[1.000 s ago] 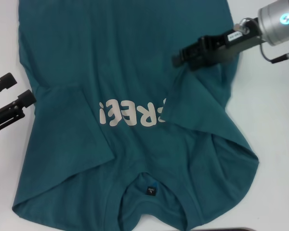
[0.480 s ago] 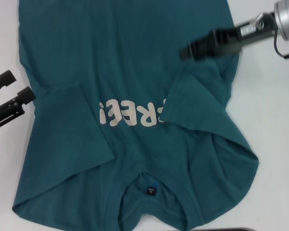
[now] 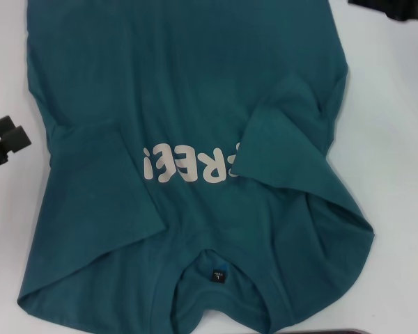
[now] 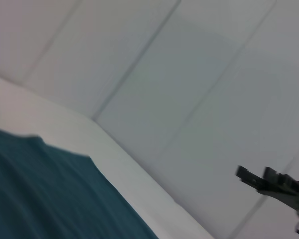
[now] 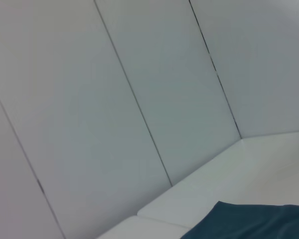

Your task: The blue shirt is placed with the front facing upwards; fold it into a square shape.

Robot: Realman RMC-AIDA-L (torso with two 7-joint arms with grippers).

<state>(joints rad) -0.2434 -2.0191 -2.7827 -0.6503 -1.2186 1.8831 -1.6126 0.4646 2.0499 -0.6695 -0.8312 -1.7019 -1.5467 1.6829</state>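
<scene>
A: Quick status. Where's the blue shirt (image 3: 188,167)?

B: Spread over the white table (image 3: 397,139), front up, collar and neck label (image 3: 217,276) at the near edge, hem off the far side of the head view. Both sleeves are already folded in: left sleeve (image 3: 101,184) lies flat, right sleeve (image 3: 285,149) covers the end of the cream lettering (image 3: 191,163).

A: Grippers?

B: Left gripper (image 3: 3,142) hangs above the bare table just beside the shirt's left edge, holding nothing; you can't tell how far its fingers are parted, it's cut by the frame. Right gripper (image 3: 393,7) is only a dark sliver at the far right corner, well apart from the cloth, nothing in it as far as shows; opening can't be told either.

A: So what do you want from the operator?

B: Judgement only: sleeves look done, body folds remain. You should take the side edges low, pinch a single layer, and lay them straight and parallel. Watch the puckered right shoulder; flatten it or the square comes out skewed.
</scene>
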